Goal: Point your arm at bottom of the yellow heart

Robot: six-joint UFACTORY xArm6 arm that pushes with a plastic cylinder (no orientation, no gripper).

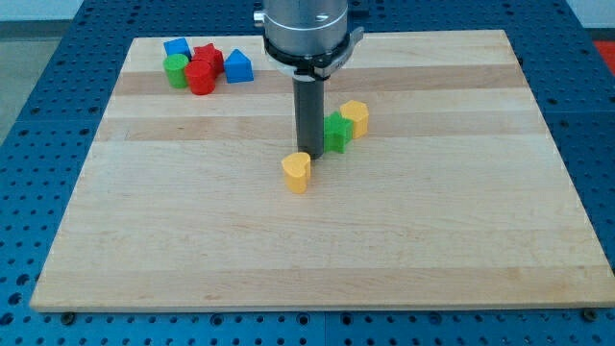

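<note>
The yellow heart [297, 172] lies near the middle of the wooden board [317, 250]. My tip [307, 154] stands right at the heart's upper right edge, touching or nearly touching it. The dark rod rises from there to the grey arm head [306, 34] at the view's top. A green block [335, 132] sits just right of the rod, with a yellow block [355, 117] against its upper right side.
A cluster sits at the board's upper left: a blue block [177, 47], a red star [207, 56], a green block [176, 70], a red cylinder [201, 77] and a blue block [238, 67]. A blue pegboard table [38, 144] surrounds the board.
</note>
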